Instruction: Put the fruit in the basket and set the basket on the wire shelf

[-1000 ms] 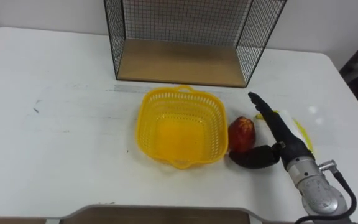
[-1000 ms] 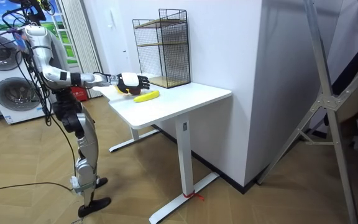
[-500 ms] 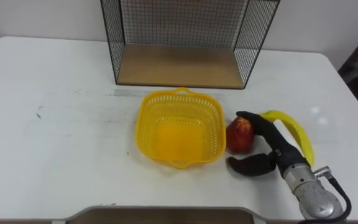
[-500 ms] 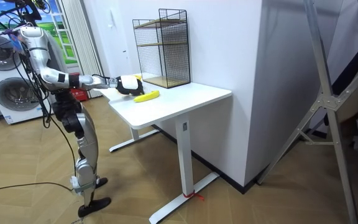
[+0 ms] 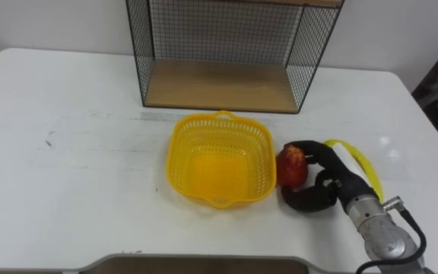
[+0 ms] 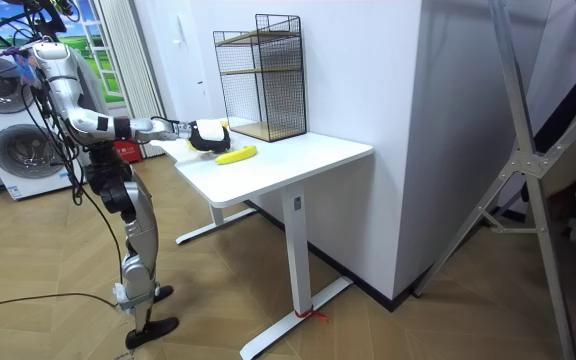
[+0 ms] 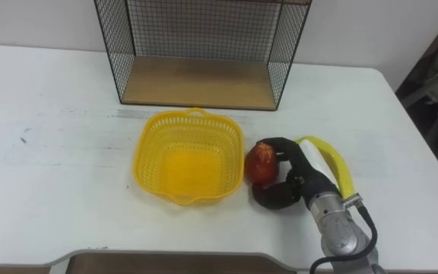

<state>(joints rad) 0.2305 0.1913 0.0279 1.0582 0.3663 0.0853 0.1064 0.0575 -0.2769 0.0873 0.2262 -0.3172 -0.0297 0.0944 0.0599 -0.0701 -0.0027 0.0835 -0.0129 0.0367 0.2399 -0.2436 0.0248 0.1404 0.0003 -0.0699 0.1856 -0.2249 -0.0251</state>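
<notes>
Apple (image 5: 293, 164) sat just right of the basket (image 5: 179, 152), banana (image 5: 371, 171) beyond; the table's (image 5: 90, 175) left half lay open. My right hand's (image 5: 331, 183) fingers, straight a second ago, had curled round the apple.

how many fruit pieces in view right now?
2. Red apple beside the yellow plastic basket's right side, right hand curled round it. Yellow banana on the white table just right of that hand, partly hidden behind it.

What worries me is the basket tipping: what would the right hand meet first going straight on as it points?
The right hand is curled round the apple, so that first; right behind it, probably, the right wall of the yellow basket.
</notes>
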